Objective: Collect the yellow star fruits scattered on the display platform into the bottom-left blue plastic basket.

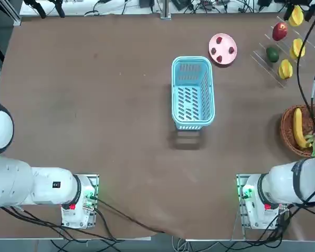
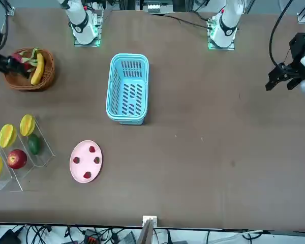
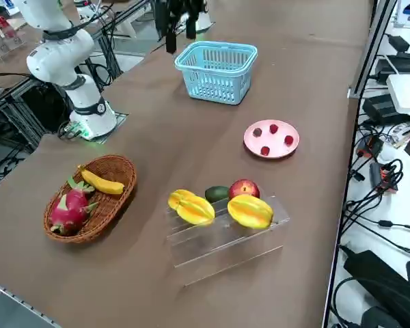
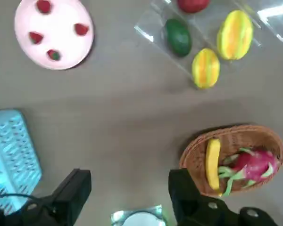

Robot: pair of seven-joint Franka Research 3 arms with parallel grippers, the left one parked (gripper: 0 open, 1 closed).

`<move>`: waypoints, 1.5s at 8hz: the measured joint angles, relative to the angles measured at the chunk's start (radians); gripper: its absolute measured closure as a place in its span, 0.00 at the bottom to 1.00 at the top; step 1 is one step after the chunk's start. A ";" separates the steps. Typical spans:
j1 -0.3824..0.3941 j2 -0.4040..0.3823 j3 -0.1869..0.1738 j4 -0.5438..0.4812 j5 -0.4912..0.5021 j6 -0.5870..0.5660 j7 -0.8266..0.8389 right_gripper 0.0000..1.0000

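Three yellow star fruits (image 1: 285, 69) (image 1: 297, 48) (image 1: 296, 16) lie on the clear tiered display platform (image 1: 262, 55) at the table's far right corner. From the side they show as (image 3: 195, 210), (image 3: 249, 210) and a third half hidden behind (image 3: 177, 197). The blue plastic basket (image 1: 174, 94) stands empty near the table's middle, also seen as the blue basket (image 3: 215, 72). My right gripper (image 4: 129, 183) hangs open and empty high above the table, between the blue basket (image 4: 9, 150) and the wicker basket, far from two star fruits (image 4: 205, 68) (image 4: 234, 34) in its view.
A red apple (image 1: 279, 31) and a green fruit (image 1: 272, 54) share the platform. A pink plate (image 1: 223, 44) with small red fruits lies between basket and platform. A round wicker basket (image 1: 287, 131) holds a banana and a dragon fruit at the right edge.
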 joint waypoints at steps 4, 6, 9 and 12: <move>-0.124 0.125 -0.005 -0.002 -0.052 0.244 -0.248 0.00; -0.126 0.200 -0.001 0.000 -0.089 0.391 -0.274 0.00; -0.164 0.313 -0.001 0.066 -0.093 0.521 -0.335 0.00; -0.202 0.440 -0.001 0.227 -0.048 0.524 -0.359 0.00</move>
